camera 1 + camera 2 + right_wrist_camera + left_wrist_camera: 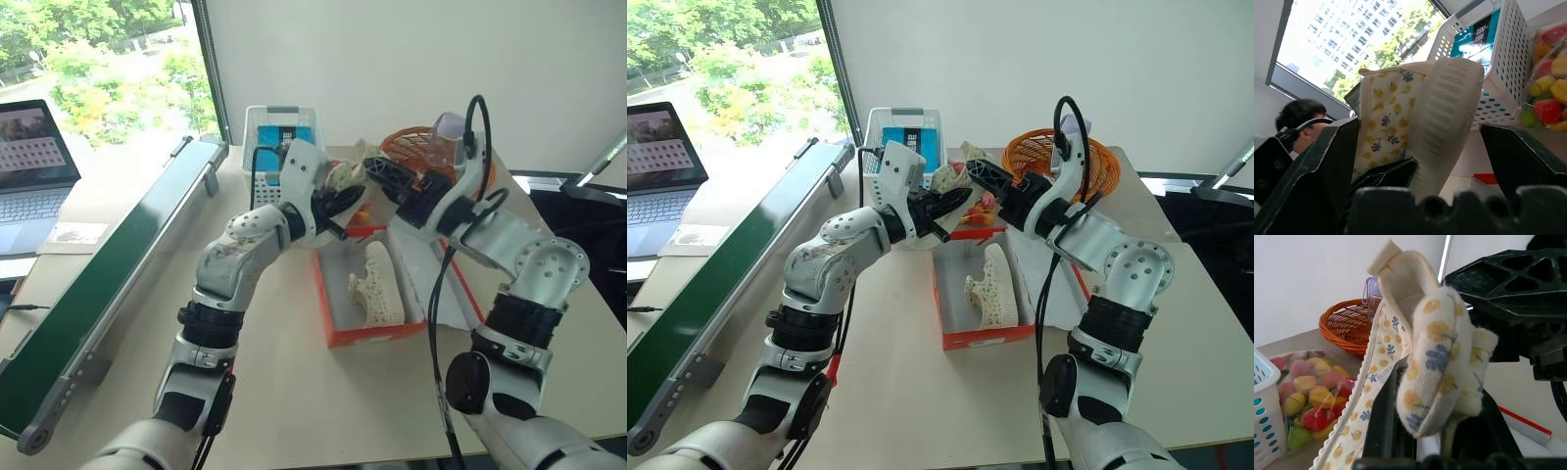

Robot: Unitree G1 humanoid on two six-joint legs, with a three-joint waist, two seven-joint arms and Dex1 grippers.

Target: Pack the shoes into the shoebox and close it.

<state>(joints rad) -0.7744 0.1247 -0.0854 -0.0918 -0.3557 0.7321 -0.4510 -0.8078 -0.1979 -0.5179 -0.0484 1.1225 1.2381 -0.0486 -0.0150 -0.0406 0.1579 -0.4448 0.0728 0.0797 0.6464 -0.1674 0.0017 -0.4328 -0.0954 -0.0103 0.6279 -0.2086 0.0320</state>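
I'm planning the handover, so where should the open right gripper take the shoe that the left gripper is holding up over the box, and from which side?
Probably by the free sole end of the shoe, coming in from the robot's right. The left gripper is clamped on the fabric-lined side, and the right gripper already has its open fingers either side of the ribbed sole, above the shoebox.

A white lattice basket (906, 137) holding a blue packet (909, 138) is standing at the table's (882, 392) far edge, beside an orange wicker basket (1048, 152). A bag of colourful fruit (1312, 399) is lying between them. A laptop (29, 157) is glowing beyond the green conveyor (108, 284).
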